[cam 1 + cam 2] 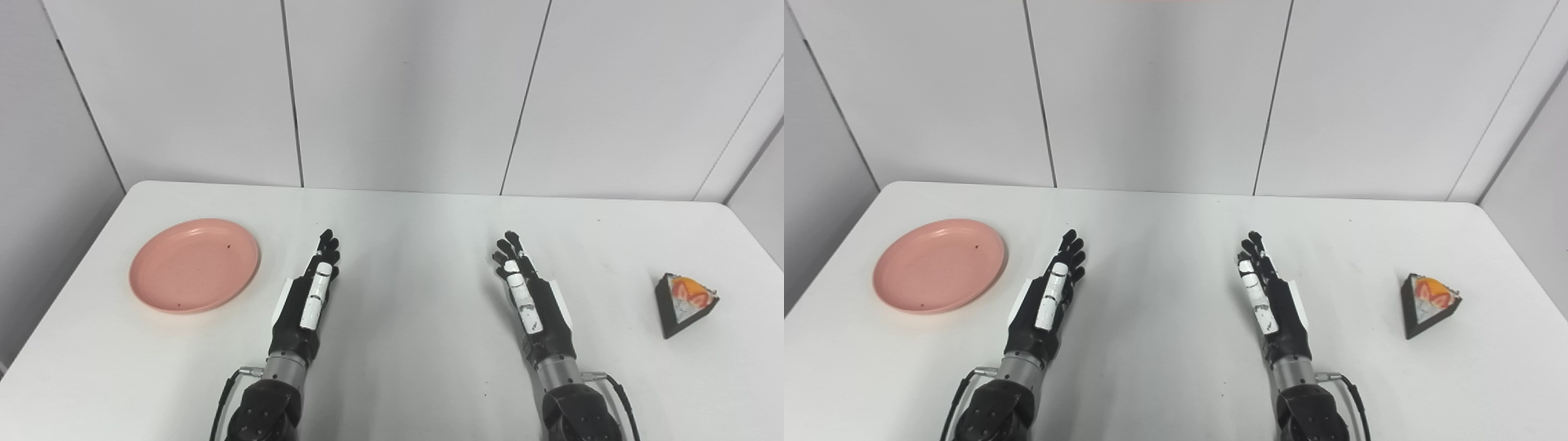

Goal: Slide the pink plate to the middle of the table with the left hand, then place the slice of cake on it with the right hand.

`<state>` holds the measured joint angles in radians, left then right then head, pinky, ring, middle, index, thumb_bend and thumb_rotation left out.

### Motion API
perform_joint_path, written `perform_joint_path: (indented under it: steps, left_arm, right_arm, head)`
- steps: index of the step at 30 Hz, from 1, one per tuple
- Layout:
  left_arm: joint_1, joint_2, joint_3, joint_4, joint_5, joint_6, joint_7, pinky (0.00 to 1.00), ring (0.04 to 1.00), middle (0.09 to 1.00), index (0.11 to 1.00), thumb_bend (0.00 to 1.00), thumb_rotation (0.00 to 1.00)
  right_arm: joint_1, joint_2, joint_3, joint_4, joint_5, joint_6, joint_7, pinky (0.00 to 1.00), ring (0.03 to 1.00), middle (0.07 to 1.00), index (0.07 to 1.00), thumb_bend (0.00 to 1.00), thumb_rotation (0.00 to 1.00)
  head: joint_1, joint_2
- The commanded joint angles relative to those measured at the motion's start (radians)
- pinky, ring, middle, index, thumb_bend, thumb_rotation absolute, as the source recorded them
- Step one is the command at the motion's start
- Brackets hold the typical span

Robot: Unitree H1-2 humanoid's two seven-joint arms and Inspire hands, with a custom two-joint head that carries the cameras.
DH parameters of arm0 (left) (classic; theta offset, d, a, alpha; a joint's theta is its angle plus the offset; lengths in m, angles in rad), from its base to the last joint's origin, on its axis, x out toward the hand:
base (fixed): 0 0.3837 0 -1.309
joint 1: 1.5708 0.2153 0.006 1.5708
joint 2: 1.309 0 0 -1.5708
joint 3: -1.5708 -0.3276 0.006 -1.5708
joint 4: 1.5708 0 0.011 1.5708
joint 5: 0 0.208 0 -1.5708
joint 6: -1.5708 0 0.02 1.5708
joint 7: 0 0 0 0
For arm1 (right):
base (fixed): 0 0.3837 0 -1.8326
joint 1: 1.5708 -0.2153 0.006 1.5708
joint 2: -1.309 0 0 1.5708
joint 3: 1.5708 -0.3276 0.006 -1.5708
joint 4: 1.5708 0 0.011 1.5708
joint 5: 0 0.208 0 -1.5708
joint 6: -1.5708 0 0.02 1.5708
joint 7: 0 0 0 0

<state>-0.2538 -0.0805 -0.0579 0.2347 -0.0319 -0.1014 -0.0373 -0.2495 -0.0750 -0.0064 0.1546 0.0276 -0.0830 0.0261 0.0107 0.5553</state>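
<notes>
1. We see our left hand [312, 294] stretched flat over the white surface [416, 245], fingers extended and pointing toward 12 o'clock, grasping nothing
2. Its fingers lie close side by side and straight, released rather than clenched; we cannot tell whether the palm edge touches the surface or hangs just above it
3. The pink plate [195, 264] sits at 9 o'clock from that hand, near it but apart, toward the left part of the surface; nothing lies on it
4. Our right hand [530, 294] mirrors the left, fingers straight and leaning slightly toward 11 o'clock, also released and holding nothing
5. The slice of cake [685, 303] rests at 3 o'clock from the right hand, well apart from it, close to the right edge of the surface; it is a dark wedge with an orange and white top
6. Both hands sit between plate and cake, the middle of the surface lying bare between them
</notes>
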Motion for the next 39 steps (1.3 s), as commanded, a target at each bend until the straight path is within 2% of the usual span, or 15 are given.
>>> perform_joint_path:
  steps: [1, 6, 7, 8, 9, 12, 16, 21, 24, 27, 31, 34, 36, 39]
  left_arm:
    - [0.031, 0.010, -0.003, 0.051, 0.012, -0.039, -0.002, 1.00, 1.000, 1.000, 1.000, 0.55, 1.00]
    - [0.024, -0.001, 0.008, 0.046, 0.009, -0.040, 0.016, 0.99, 0.999, 1.000, 1.000, 0.53, 1.00]
    - [0.018, -0.003, 0.013, 0.046, 0.007, -0.046, 0.020, 1.00, 1.000, 1.000, 1.000, 0.54, 1.00]
    - [0.014, -0.003, 0.016, 0.047, 0.006, -0.050, 0.023, 1.00, 1.000, 1.000, 1.000, 0.56, 1.00]
    - [-0.003, -0.007, 0.034, 0.051, -0.002, -0.056, 0.038, 1.00, 1.000, 1.000, 1.000, 0.56, 1.00]
    - [-0.046, -0.011, 0.075, 0.068, -0.032, -0.061, 0.060, 1.00, 1.000, 1.000, 1.000, 0.57, 1.00]
    - [-0.099, -0.023, 0.144, 0.100, -0.048, -0.102, 0.123, 0.99, 0.981, 0.984, 0.989, 0.55, 1.00]
    - [-0.146, -0.005, 0.188, 0.112, -0.105, -0.129, 0.114, 0.98, 0.974, 0.967, 0.982, 0.61, 1.00]
    - [-0.166, 0.013, 0.212, 0.094, -0.104, -0.114, 0.132, 0.96, 0.952, 0.945, 0.961, 0.63, 1.00]
    - [-0.180, 0.039, 0.230, 0.059, -0.120, -0.087, 0.128, 1.00, 0.954, 0.938, 0.948, 0.65, 1.00]
    - [-0.218, 0.098, 0.265, 0.073, -0.105, -0.140, 0.145, 1.00, 0.913, 0.903, 0.905, 0.67, 1.00]
    - [-0.229, 0.137, 0.268, 0.056, -0.081, -0.102, 0.158, 0.98, 0.868, 0.860, 0.862, 0.69, 1.00]
    - [-0.244, 0.165, 0.281, 0.054, -0.069, -0.076, 0.181, 0.86, 0.813, 0.809, 0.813, 0.68, 1.00]
    - [-0.260, 0.202, 0.296, 0.055, -0.028, -0.054, 0.223, 0.79, 0.764, 0.765, 0.765, 0.67, 1.00]
  right_arm:
    - [-0.016, -0.005, -0.002, -0.013, -0.004, -0.024, 0.004, 0.96, 0.923, 0.944, 0.959, 0.57, 0.91]
    - [-0.013, -0.005, -0.009, -0.009, 0.012, -0.029, 0.010, 0.96, 0.926, 0.943, 0.957, 0.55, 0.91]
    - [-0.012, -0.007, -0.011, -0.006, 0.016, -0.033, 0.011, 0.95, 0.926, 0.942, 0.956, 0.55, 0.90]
    - [-0.012, -0.009, -0.013, -0.003, 0.018, -0.036, 0.011, 0.95, 0.925, 0.942, 0.955, 0.55, 0.89]
    - [-0.009, -0.013, -0.014, -0.005, 0.019, -0.036, 0.012, 0.95, 0.925, 0.942, 0.954, 0.55, 0.89]
    - [-0.004, -0.021, -0.018, -0.009, 0.024, -0.036, 0.017, 0.96, 0.933, 0.946, 0.958, 0.55, 0.90]
    - [-0.004, -0.039, -0.020, 0.004, 0.042, -0.038, 0.039, 0.98, 0.949, 0.964, 0.979, 0.55, 0.93]
    - [-0.001, -0.049, -0.024, 0.018, 0.052, -0.063, 0.054, 0.99, 0.952, 0.968, 0.981, 0.54, 0.94]
    - [0.002, -0.051, -0.023, 0.018, 0.040, -0.075, 0.050, 0.98, 0.949, 0.967, 0.980, 0.52, 0.93]
    - [0.001, -0.051, -0.023, 0.021, 0.034, -0.079, 0.048, 0.98, 0.945, 0.964, 0.976, 0.52, 0.92]
    - [-0.001, -0.050, -0.026, 0.026, 0.038, -0.082, 0.053, 0.98, 0.945, 0.967, 0.979, 0.50, 0.92]
    - [-0.001, -0.050, -0.030, 0.032, 0.051, -0.087, 0.060, 0.99, 0.952, 0.971, 0.982, 0.47, 0.91]
    - [-0.002, -0.049, -0.033, 0.031, 0.056, -0.084, 0.062, 0.98, 0.951, 0.970, 0.981, 0.46, 0.91]
    - [-0.003, -0.050, -0.036, 0.036, 0.054, -0.091, 0.059, 0.98, 0.946, 0.963, 0.975, 0.46, 0.92]
  head:
    - [0.003, 0.000]
    - [0.049, -0.009]
    - [0.078, -0.016]
    - [0.078, -0.016]
    - [0.110, -0.025]
    - [0.140, -0.035]
    - [0.200, -0.063]
    - [0.225, -0.074]
    - [0.239, -0.087]
    - [0.241, -0.091]
    - [0.247, -0.100]
    - [0.257, -0.105]
    - [0.264, -0.106]
    - [0.275, -0.111]
